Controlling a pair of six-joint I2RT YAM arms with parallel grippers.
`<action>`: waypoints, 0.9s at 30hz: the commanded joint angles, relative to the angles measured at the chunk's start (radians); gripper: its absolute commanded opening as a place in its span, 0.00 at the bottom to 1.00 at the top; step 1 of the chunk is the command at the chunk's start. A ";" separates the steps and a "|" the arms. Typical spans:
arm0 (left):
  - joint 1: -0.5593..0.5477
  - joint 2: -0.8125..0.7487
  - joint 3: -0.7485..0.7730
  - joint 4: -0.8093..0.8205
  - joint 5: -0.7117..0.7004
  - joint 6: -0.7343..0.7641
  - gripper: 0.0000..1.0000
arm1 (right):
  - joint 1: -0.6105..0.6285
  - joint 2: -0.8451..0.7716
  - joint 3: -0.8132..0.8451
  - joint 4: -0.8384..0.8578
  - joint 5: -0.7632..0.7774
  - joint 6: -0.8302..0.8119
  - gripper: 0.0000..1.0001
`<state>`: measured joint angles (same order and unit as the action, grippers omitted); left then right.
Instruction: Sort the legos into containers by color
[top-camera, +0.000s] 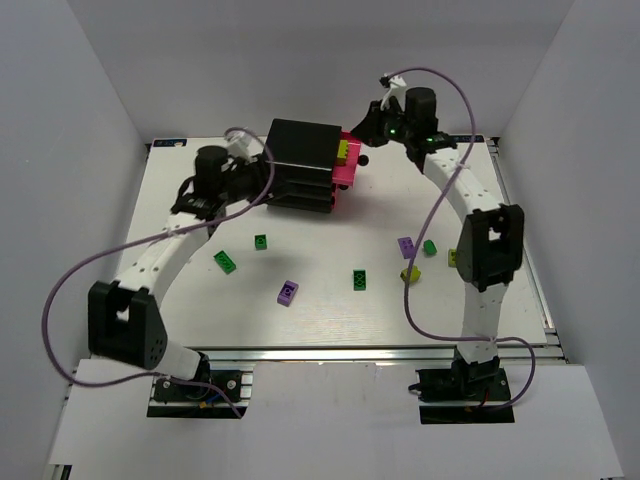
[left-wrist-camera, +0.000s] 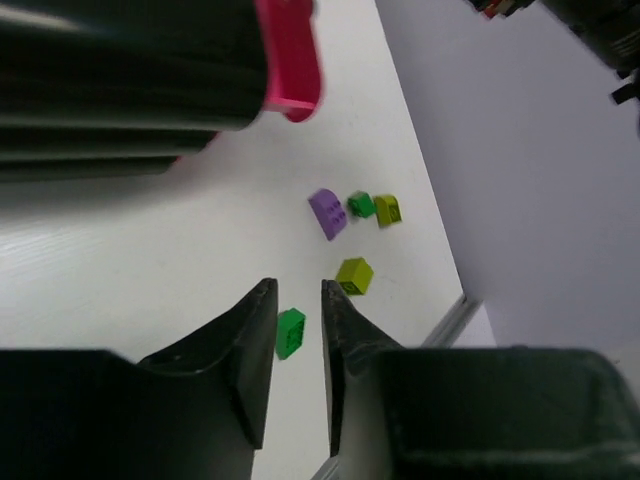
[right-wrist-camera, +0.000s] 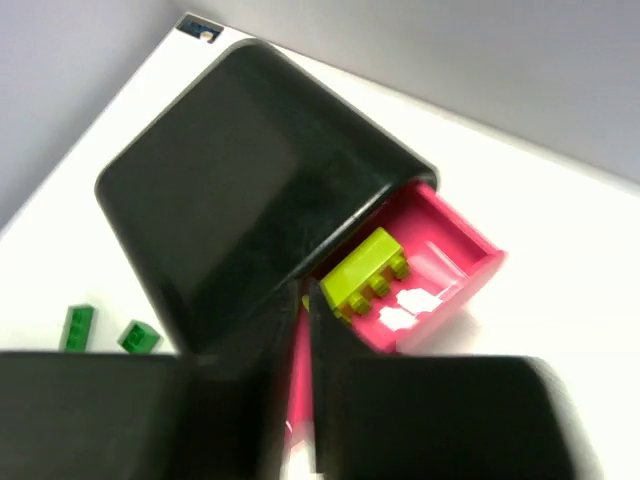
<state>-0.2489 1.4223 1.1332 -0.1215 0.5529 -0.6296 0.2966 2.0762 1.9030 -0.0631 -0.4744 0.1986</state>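
Nearest, loose bricks: tiny studded plastic legos lie scattered on the white table (top-camera: 300, 330). Dark green bricks (top-camera: 360, 280) sit near centre and left, a purple brick (top-camera: 288, 292) between them, and a lime-yellow brick (top-camera: 410, 273) on the right beside another purple and green one. All are unsorted.

Left arm: the left gripper (top-camera: 262, 160) reaches to the left side of the glossy black boxy cabinet (top-camera: 300, 160), probably to brace it so it cannot slide while a drawer is worked.

Left tool state: its wrist view shows the fingers (left-wrist-camera: 250, 350) a narrow gap apart with nothing between them. Whether they touch the cabinet I cannot tell.

Container: the magenta-pink top drawer (right-wrist-camera: 440, 270) stands pulled out to the right and holds one lime-yellow long brick (right-wrist-camera: 365, 270), so this drawer seems meant for yellow.

Right arm, farthest: the right gripper (right-wrist-camera: 303, 330) sits at the open drawer's right end, likely after dropping a brick or before pushing it closed.

Right tool state: jaws look nearly closed. Whether they grip anything I cannot tell.
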 joint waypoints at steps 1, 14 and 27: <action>-0.114 0.119 0.153 -0.088 0.021 0.085 0.34 | -0.063 -0.241 -0.112 0.145 0.023 -0.064 0.00; -0.435 0.549 0.695 -0.484 -0.033 0.266 0.70 | -0.339 -0.505 -0.482 -0.336 -0.055 -0.353 0.65; -0.659 0.737 0.815 -0.537 -0.090 0.438 0.84 | -0.571 -0.495 -0.567 -0.593 -0.039 -0.375 0.74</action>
<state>-0.8768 2.1651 1.9091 -0.6529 0.4950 -0.2756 -0.2665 1.6142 1.3525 -0.6060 -0.4706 -0.1539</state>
